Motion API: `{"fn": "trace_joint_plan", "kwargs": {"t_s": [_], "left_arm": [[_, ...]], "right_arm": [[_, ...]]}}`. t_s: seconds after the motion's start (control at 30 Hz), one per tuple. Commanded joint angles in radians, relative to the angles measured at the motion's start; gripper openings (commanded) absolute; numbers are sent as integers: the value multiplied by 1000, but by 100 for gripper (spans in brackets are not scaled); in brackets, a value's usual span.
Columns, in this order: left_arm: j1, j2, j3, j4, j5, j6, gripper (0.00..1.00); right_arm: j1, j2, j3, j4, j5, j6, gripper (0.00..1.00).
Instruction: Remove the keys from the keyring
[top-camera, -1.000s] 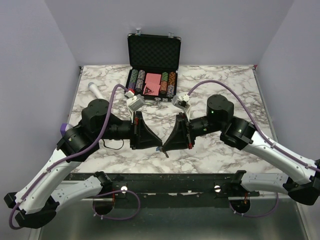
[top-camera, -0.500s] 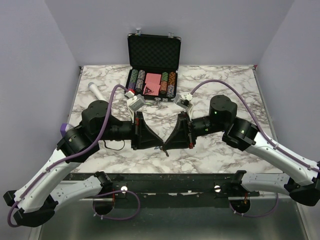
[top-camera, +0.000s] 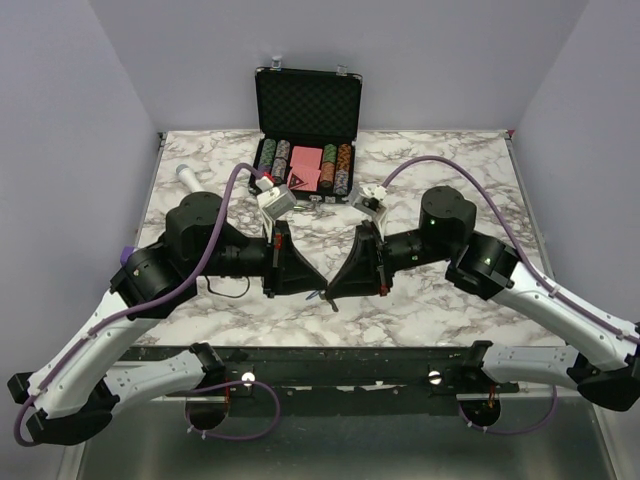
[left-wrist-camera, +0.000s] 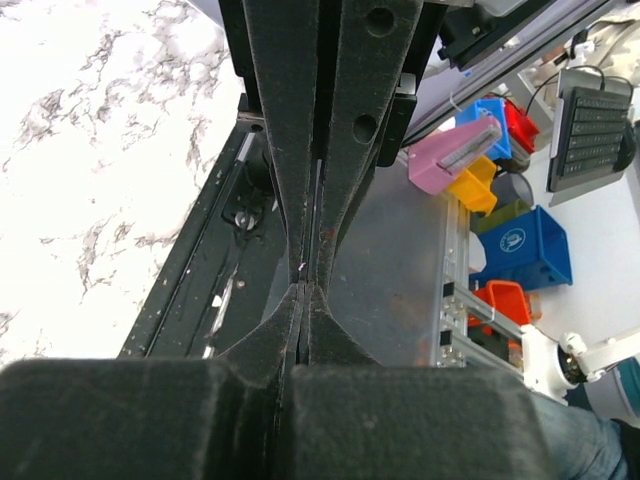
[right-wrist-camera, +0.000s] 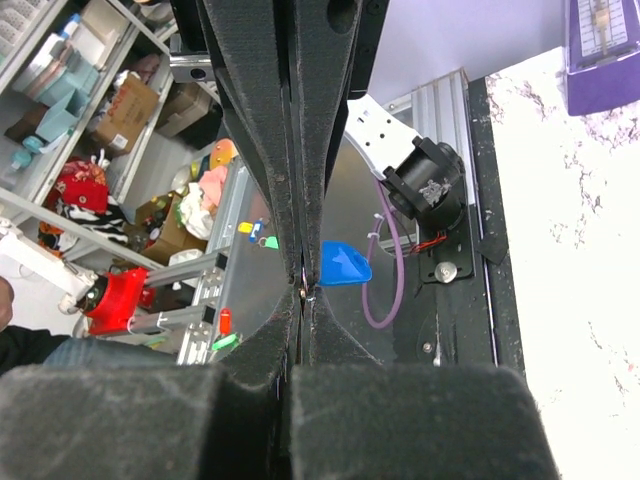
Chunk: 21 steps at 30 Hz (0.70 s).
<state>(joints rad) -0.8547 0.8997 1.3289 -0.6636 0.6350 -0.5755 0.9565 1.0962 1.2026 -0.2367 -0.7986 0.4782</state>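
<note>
My left gripper (top-camera: 318, 289) and right gripper (top-camera: 333, 292) meet tip to tip above the front middle of the marble table (top-camera: 450, 160). Both are shut. In the right wrist view the blue tag of the keyring (right-wrist-camera: 345, 265) sticks out beside the left gripper's fingers (right-wrist-camera: 250, 120), just past my right gripper's tips (right-wrist-camera: 303, 297). A tiny metal glint, the keys (right-wrist-camera: 304, 290), sits pinched at the right gripper's tips. In the left wrist view my left gripper (left-wrist-camera: 303, 292) is shut against the right gripper's fingers (left-wrist-camera: 350, 130); the tag is hidden there.
An open black case (top-camera: 308, 110) with poker chips and cards stands at the back middle. A white microphone-like stick (top-camera: 190, 180) lies at the back left. A purple object (top-camera: 126, 254) sits at the left edge. The black front rail (top-camera: 340, 360) runs below the grippers.
The left gripper has just closed and the right stays shut, tip to tip. The left arm has shifted slightly right and up, and the right arm has edged a little to the right; the meeting point has barely moved.
</note>
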Motion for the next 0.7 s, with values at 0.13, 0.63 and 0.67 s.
{"fn": "trace_joint_plan", "kwargs": {"t_s": [0.13,0.63,0.67], "left_arm": [[-10,44,70,-208,34,134,0],[-12,84,16,-292,147,236,0],[-12,91,12,-294,166,244,0]], "right_arm": [[8,74,113,-78,-28,-85,1],[8,185,230,-279,-123,-230,1],[8,195,241,-298,-128,-246,1]]}}
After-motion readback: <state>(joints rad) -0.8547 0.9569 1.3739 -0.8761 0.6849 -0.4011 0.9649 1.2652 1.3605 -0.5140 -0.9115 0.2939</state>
